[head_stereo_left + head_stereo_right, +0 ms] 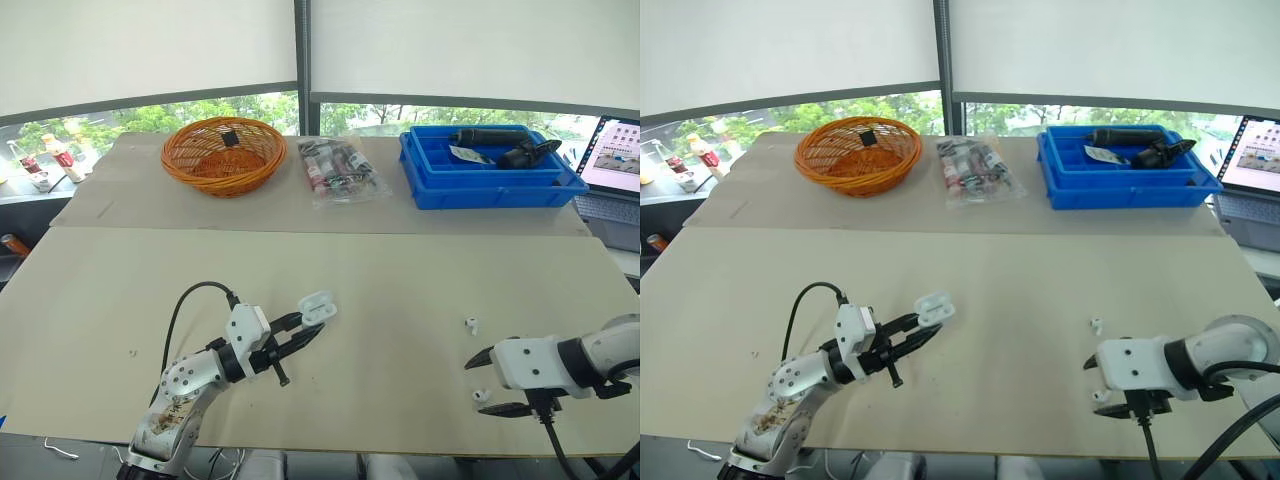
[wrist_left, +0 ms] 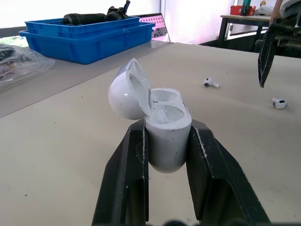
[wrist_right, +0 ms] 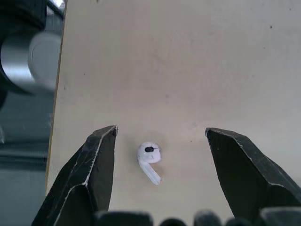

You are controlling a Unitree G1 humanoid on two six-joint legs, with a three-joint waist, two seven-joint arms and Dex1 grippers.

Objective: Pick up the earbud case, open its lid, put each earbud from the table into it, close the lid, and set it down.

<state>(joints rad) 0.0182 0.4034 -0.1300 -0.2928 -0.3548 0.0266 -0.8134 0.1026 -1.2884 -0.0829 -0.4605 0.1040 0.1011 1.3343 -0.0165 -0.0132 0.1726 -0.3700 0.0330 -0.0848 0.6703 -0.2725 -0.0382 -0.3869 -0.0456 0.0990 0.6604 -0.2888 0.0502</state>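
Earbud case (image 2: pixel 165 129): white glossy plastic, rounded, held upright above the front-left tabletop (image 1: pixel 380 270). Its hinged lid (image 2: pixel 124 92) is swung open, showing two hollow sockets.
Left hand (image 1: pixel 311 323): black tapered fingers clamped on the case's lower body from both sides.
Right hand (image 3: pixel 160 133): fingers spread wide over the front-right tabletop, either side of the near earbud (image 3: pixel 149 160), touching neither side of it.
Second earbud (image 1: pixel 470 324): small, white, stemmed, lying just beyond the right hand.
Tabletop: pale, matte, flat board.
Far edge: woven orange basket (image 1: pixel 262 160), crinkled clear bag (image 1: pixel 340 172) and blue plastic tray (image 1: pixel 480 192) holding black tools (image 1: pixel 500 138).
Right edge: laptop (image 1: pixel 617 155).
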